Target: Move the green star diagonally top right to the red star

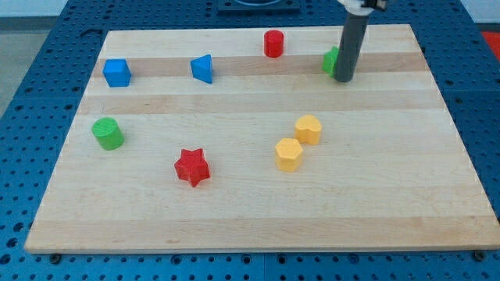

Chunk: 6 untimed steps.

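Note:
The green star (331, 60) lies near the view's top right and is mostly hidden behind my rod. My tip (344, 79) rests on the board right against the star's right side. The red star (192, 167) lies at the lower left of centre, far from the tip and the green star.
A red cylinder (273, 44) stands at the top centre. A blue triangle (203, 69) and a blue cube (117, 72) lie at the top left. A green cylinder (107, 133) stands at the left. Two yellow blocks (308, 129) (288, 154) sit right of centre.

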Motion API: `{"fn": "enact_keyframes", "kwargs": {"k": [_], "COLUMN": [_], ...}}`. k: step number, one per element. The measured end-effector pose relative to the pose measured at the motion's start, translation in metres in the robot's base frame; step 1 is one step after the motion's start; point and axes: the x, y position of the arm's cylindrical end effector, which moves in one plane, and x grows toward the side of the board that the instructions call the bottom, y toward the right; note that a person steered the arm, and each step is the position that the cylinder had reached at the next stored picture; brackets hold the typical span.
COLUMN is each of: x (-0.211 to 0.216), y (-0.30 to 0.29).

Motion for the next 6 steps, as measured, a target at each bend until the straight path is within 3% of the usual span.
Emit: {"fn": "enact_keyframes", "kwargs": {"k": [1,2,3,6], "x": [0.016,0.040,0.018,-0.068], "y": [-0.002,-0.046,-0.053,0.035]}}
